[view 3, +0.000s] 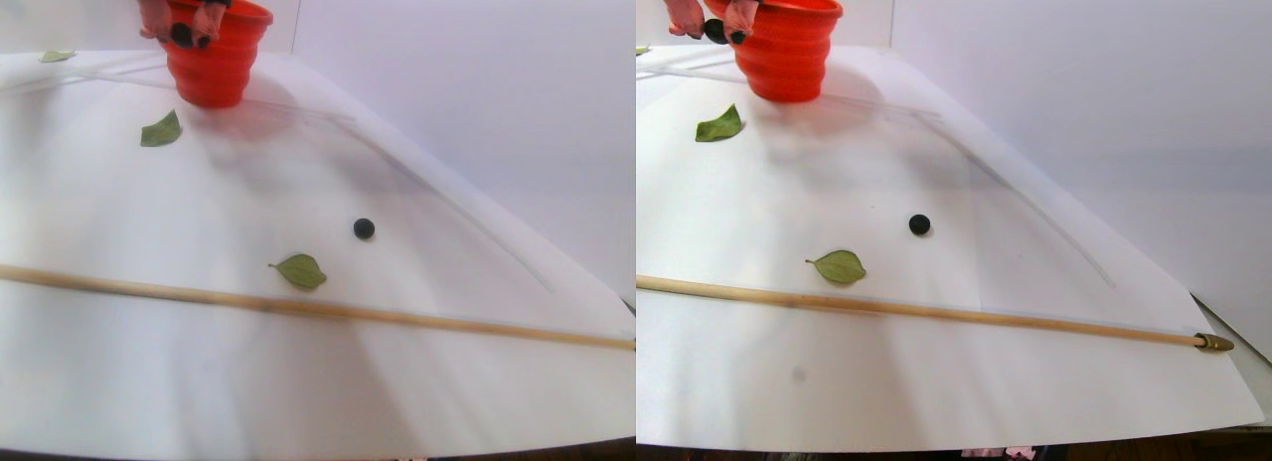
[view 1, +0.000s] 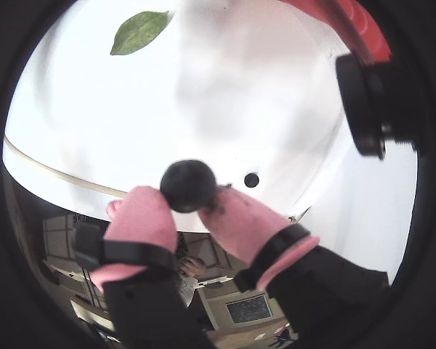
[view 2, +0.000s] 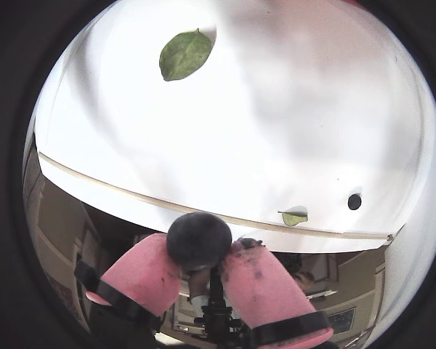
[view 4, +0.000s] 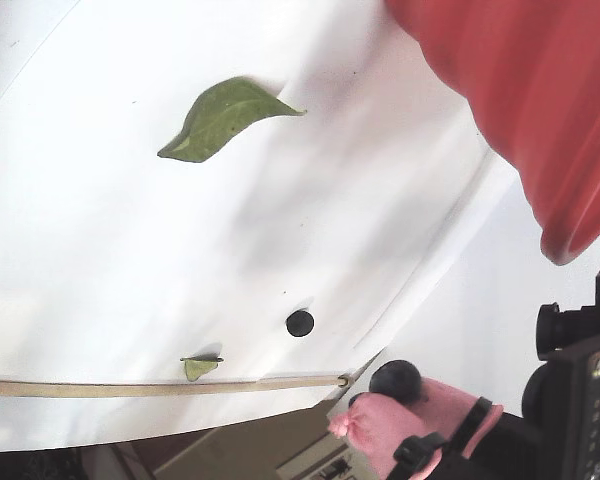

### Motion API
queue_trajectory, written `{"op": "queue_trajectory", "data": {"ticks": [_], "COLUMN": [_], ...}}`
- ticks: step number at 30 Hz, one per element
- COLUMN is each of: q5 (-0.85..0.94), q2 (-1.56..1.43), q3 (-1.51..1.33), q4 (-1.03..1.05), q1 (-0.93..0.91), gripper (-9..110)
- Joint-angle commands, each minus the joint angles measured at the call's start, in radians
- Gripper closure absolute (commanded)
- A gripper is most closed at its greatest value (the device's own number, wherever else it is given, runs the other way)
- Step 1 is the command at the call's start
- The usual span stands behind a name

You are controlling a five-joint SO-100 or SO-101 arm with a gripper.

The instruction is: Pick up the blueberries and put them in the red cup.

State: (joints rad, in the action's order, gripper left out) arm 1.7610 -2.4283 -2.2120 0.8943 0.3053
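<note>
The jaws (view 2: pixel 201 260) are closed down on a single blueberry (view 2: pixel 198 241), the dark little ball pinched between the two pink fingertips (view 1: pixel 140 216) and held up off the worktop (view 3: pixel 199 382). In both wrist views the berry sits right at the tips, with black bands wrapped around the pink pads further back.

In the stereo pair view the jaws hang at the near side of the red cup (view 3: pixel 214 54), level with its rolled rim, the berry just outside the ribbed wall rather than over the mouth. The cup stands upright at the far end of the white worktop. In the fixed view its red side (view 4: pixel 520 110) fills the upper right corner, and the gripped berry (view 4: pixel 395 379) shows well below it.

A second blueberry (view 3: pixel 364 228) lies loose on the white surface, well apart from the cup, near the middle. A small green leaf (view 3: pixel 300 271) rests just beside it toward the near edge, and a larger leaf (view 3: pixel 160 131) lies close to the cup's base. A third leaf (view 3: pixel 56 56) sits at the far left edge.

A long thin wooden stick (view 3: pixel 298 307) runs across the worktop in front of the small leaf, with a brass-coloured tip at one end.

I can make out no writing or brand marks anywhere.
</note>
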Motion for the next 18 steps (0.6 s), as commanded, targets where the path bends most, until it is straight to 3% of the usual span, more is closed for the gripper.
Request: {"op": "queue_trajectory", "data": {"ticks": [1,18], "q5": [0.011,0.043], "q2": [-0.095,-0.081], "q3": [0.069,0.147], "q4": [-0.014,-0.084], "q1": [0.009,0.034], "gripper": [91,91]}}
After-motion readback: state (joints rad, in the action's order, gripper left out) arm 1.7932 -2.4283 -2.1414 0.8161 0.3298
